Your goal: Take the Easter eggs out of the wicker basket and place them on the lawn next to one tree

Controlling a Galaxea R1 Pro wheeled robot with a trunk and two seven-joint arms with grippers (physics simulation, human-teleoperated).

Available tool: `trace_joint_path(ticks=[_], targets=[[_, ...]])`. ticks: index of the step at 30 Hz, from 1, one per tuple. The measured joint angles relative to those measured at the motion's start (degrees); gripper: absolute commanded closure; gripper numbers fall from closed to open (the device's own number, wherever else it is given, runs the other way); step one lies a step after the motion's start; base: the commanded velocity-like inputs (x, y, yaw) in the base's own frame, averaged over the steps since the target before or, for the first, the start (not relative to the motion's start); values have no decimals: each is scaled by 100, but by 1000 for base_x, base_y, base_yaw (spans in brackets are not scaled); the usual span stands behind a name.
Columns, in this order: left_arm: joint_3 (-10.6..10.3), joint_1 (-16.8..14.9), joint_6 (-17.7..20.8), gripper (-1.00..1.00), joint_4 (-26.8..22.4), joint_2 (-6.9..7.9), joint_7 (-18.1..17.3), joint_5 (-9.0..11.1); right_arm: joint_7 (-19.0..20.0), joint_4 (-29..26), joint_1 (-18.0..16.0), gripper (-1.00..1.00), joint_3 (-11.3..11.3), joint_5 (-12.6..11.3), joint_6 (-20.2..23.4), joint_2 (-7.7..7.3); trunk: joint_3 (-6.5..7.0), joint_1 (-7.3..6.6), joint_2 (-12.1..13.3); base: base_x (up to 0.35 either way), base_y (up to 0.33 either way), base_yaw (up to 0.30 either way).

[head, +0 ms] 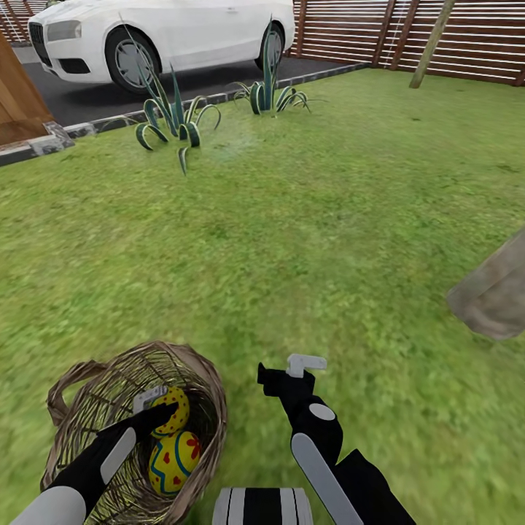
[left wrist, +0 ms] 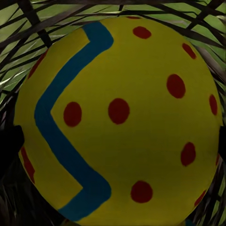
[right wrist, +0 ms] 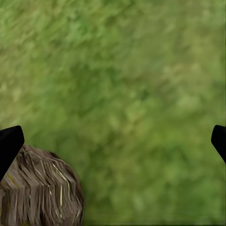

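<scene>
From the head view we see the wicker basket (head: 135, 430) on the lawn (head: 306, 233), two Easter eggs inside it: one (head: 173, 408) at the left gripper (head: 157, 408), another (head: 173, 461) just beside it, nearer us. Our left wrist view adds the farther egg (left wrist: 117, 117) close up: smooth yellow shell, blue zigzag, red dots, dark fingertips (left wrist: 9, 146) flanking it; whether they touch, we cannot tell. The right gripper (head: 292, 372) hovers beside the basket, spread wide, holding nothing, over mottled grass and the braided rim (right wrist: 37, 188).
</scene>
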Motion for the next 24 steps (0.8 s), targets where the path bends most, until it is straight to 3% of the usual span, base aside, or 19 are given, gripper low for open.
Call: trace_joint_path(ticks=[24], targets=[[2,-1,2,-100,-161,10,9,-47,0,-3,0,-100,-4,0,0,13,-89,9,-6,0,0,0]])
